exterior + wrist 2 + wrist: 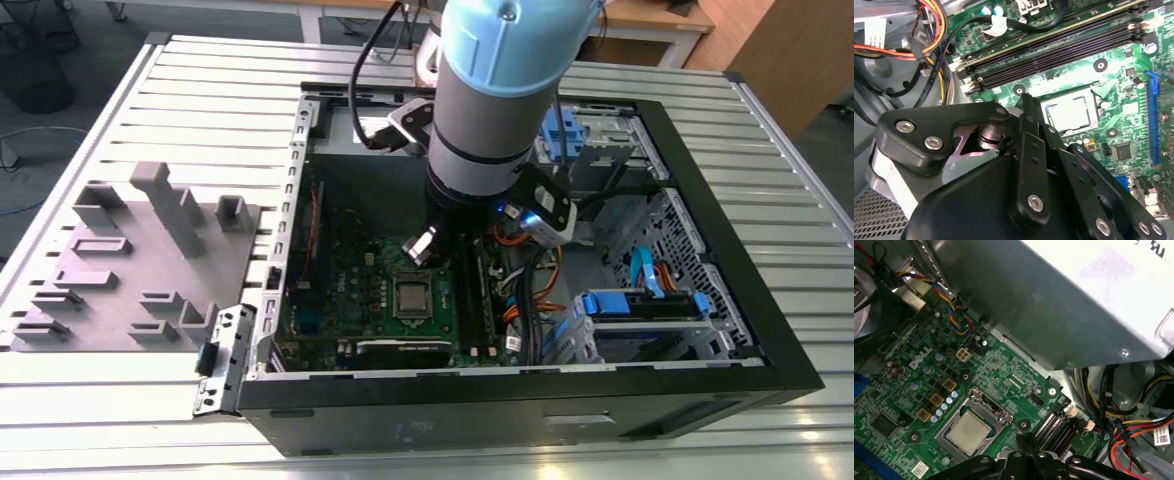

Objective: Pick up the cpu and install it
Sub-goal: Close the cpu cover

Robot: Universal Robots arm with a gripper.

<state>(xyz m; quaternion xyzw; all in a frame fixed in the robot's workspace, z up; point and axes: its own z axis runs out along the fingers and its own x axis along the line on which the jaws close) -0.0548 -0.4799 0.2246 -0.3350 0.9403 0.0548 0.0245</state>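
The arm [494,110] hides part of the motherboard [367,285]; the grey tray [127,265] is wholly in view

Above the cpu [414,297] in its socket I have open room. Memory slots [470,300] stand close at its three o'clock in the exterior view, with cables [527,300] beyond.

Even, bright light fills the exterior view; glare streaks the table [561,465] along its near edge, and the case [747,330] interior sits in shade. Both wrist views are dimmer and soft, the end effector [1026,107] up close blurred, the grey box [1064,305] hazy with sheen
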